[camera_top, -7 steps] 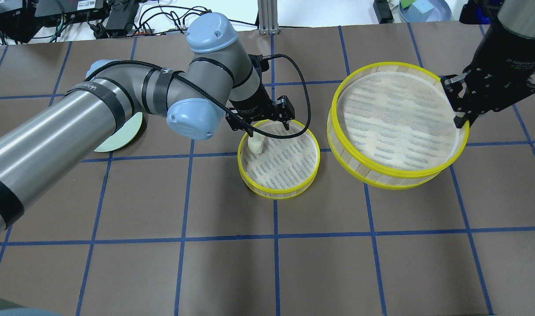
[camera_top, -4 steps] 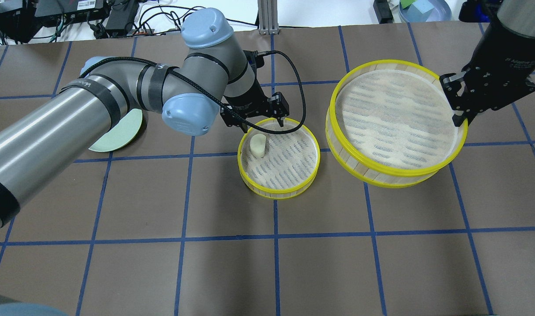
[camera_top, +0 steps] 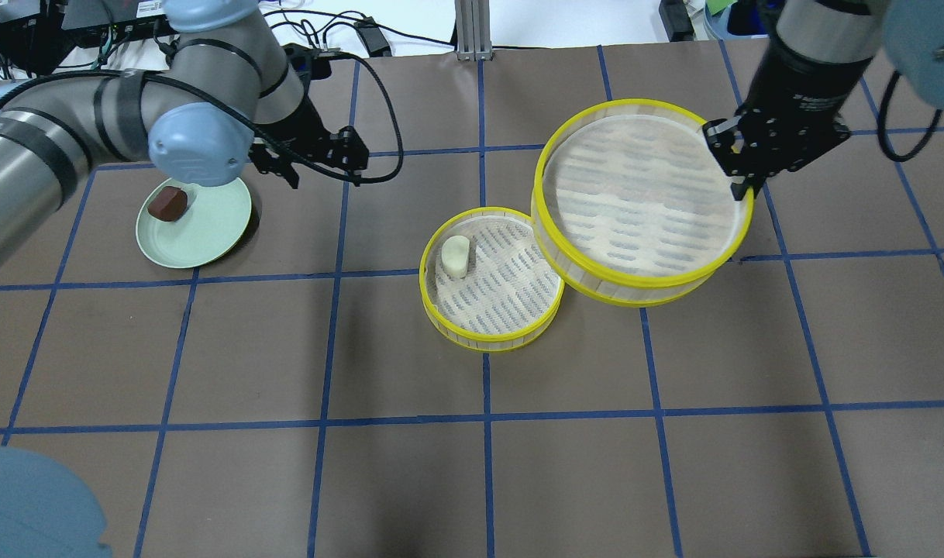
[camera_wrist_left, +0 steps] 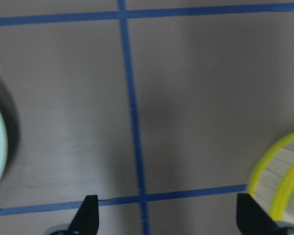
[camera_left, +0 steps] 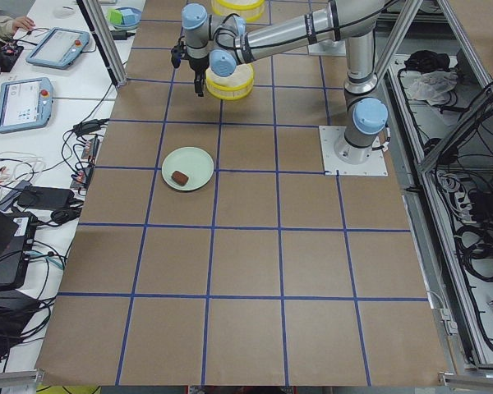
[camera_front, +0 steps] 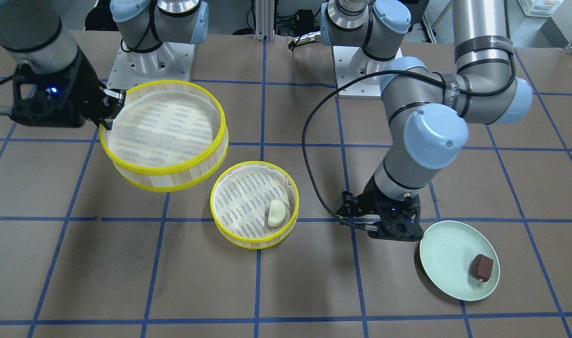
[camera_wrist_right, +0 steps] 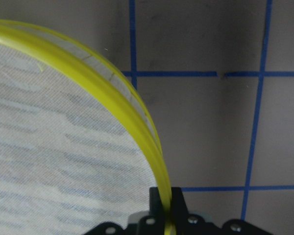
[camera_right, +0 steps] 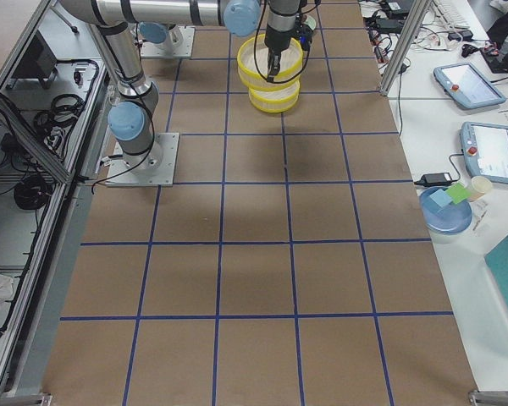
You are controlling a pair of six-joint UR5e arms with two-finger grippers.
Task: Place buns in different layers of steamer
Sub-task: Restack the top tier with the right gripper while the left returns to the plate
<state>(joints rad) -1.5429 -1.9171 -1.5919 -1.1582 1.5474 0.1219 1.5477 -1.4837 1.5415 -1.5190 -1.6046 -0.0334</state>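
Cream-white bun [camera_top: 455,255] is seen in the steamer tray [camera_top: 504,296] on the surface [camera_top: 472,465], well apart from both pincers. The empty second tray [camera_top: 635,194] is gripped by its rim in the right pincer [camera_top: 739,190]. The left pincer [camera_top: 326,179] is spread wide near the green plate [camera_top: 208,236] bearing the brown bun [camera_top: 168,204].

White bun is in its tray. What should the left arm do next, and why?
Probably move the left end effector to the brown bun on the green plate and lower over it. It is open and empty, that bun is not yet in a tray, and the right end effector holds the second tray by its rim.
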